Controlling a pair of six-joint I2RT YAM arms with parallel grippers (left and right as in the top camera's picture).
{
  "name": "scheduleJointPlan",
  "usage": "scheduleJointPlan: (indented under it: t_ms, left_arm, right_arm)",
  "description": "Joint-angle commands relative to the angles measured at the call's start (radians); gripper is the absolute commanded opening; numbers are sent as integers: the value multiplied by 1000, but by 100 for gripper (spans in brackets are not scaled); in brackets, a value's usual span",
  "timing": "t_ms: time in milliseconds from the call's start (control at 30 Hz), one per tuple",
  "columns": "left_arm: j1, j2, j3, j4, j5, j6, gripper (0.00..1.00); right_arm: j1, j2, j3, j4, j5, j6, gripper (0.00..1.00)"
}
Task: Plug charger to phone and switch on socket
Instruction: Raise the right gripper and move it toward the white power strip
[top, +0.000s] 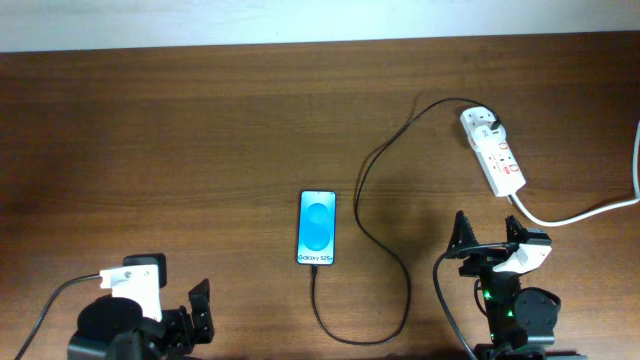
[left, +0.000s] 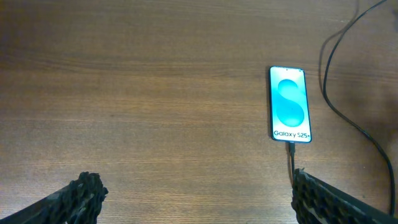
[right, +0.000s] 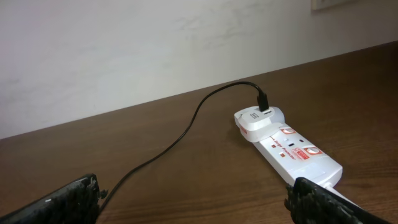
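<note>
The phone (top: 317, 227) lies flat mid-table, blue screen lit, "Galaxy S25" band at its near end; it also shows in the left wrist view (left: 290, 104). The black charger cable (top: 372, 180) runs from the phone's near end, loops right and up to the white socket strip (top: 493, 150) at the right back. Its black plug (right: 263, 101) sits in a white adapter on the strip (right: 292, 148). My left gripper (top: 185, 318) is open and empty at the front left (left: 196, 196). My right gripper (top: 488, 233) is open and empty, just in front of the strip (right: 193, 199).
A thick white cord (top: 590, 210) runs from the strip off the right edge. A pale wall (right: 124, 50) rises behind the table's far edge. The robots' own black cables hang by each arm base at the front.
</note>
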Motion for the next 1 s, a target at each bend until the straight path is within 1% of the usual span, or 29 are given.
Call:
scheduleJointPlan:
  t_ms: [0,33,67,200,233,700,800,900,967]
  left_arm:
    - [1,-2,3,0,-11,-14,99]
    - [1,-2,3,0,-11,-14,99]
    - [1,-2,3,0,-11,-14,99]
    - [1,-2,3,0,-11,-14,99]
    - [1,-2,3,0,-11,-14,99]
    - [1,-2,3,1,-11,-14,99]
    - [-69,-2,3,0,-11,-14,99]
    - [-69,-2,3,1,-11,-13,99]
    - [-44,-35,-19,29,-50,-8,99]
  right_arm:
    - [-8,-11,-7,-3,13,8,98]
    - [-8,-11,-7,-3,16,5,98]
    - [-8,-11,-7,-6,68,-34,98]
    - [-6,-11,-7,-6,72,-247,98]
    - [-6,-11,-7,-6,72,-270,98]
    - [-8,-11,-7,-6,64,-274,98]
    - [-8,-11,-7,-6,64,-274,98]
    - [-8,-11,-7,-6,64,-274,98]
    - [-8,-11,-7,-6,64,-275,98]
